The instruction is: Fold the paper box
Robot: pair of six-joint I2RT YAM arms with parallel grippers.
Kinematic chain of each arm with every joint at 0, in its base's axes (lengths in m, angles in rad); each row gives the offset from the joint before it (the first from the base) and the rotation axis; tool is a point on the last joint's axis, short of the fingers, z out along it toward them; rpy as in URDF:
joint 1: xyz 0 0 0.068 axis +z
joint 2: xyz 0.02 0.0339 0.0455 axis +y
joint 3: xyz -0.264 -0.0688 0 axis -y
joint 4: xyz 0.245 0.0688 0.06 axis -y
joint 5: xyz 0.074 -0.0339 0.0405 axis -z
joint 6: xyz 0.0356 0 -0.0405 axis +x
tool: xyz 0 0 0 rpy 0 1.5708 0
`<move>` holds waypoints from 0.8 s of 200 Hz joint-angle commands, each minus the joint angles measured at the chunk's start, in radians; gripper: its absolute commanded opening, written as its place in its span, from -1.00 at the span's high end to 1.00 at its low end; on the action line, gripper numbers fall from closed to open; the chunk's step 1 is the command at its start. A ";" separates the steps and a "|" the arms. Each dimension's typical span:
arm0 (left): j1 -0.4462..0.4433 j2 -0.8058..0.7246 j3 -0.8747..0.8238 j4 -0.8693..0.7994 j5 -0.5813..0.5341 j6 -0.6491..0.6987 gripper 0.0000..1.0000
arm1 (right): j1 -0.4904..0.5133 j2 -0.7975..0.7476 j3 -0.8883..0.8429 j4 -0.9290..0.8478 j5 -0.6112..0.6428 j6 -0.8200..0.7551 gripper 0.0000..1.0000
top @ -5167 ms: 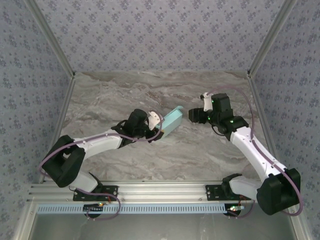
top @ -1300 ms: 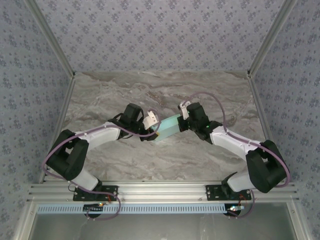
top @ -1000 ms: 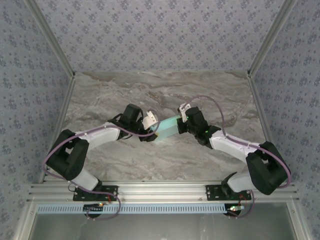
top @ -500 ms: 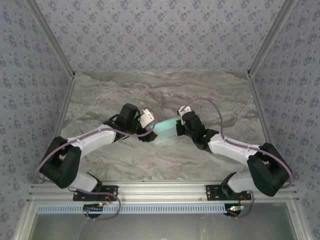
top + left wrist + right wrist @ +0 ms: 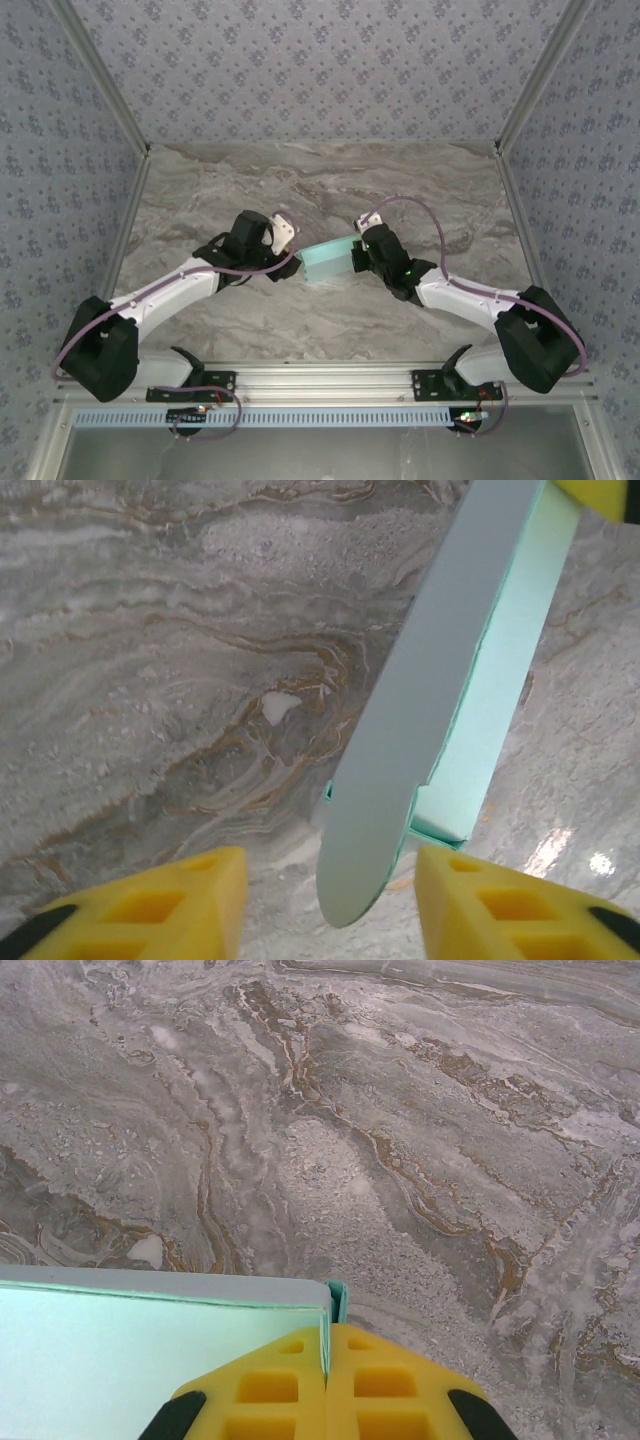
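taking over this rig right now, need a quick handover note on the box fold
Left gripper: open, holding nothing; its fingers sit either side of the rounded flap of the paper box without touching it.
Right gripper: shut on the box's opposite edge, holding it near the middle of the table.
Done: body looks folded into a slim box shape.
Left: the flap sticks out, not yet tucked; probably close it next.

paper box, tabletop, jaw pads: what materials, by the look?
Paper box: thin matte card, pale turquoise, clean die-cut edges. Tabletop: marble-look, grey-brown veining, slight sheen; maybe printed laminate. Jaw pads: yellow, matte, moulded recesses; likely plastic or rubber.
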 commanded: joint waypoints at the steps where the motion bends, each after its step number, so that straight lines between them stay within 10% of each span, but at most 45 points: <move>1: -0.014 0.015 0.054 -0.042 -0.019 -0.012 0.22 | 0.007 0.014 -0.023 -0.143 0.005 0.018 0.93; 101: -0.022 0.051 0.100 -0.075 -0.015 -0.019 0.75 | 0.010 0.012 -0.020 -0.155 0.020 0.031 0.93; 160: -0.033 0.045 0.095 -0.055 -0.036 -0.286 0.80 | 0.045 0.008 -0.008 -0.185 0.072 0.090 0.94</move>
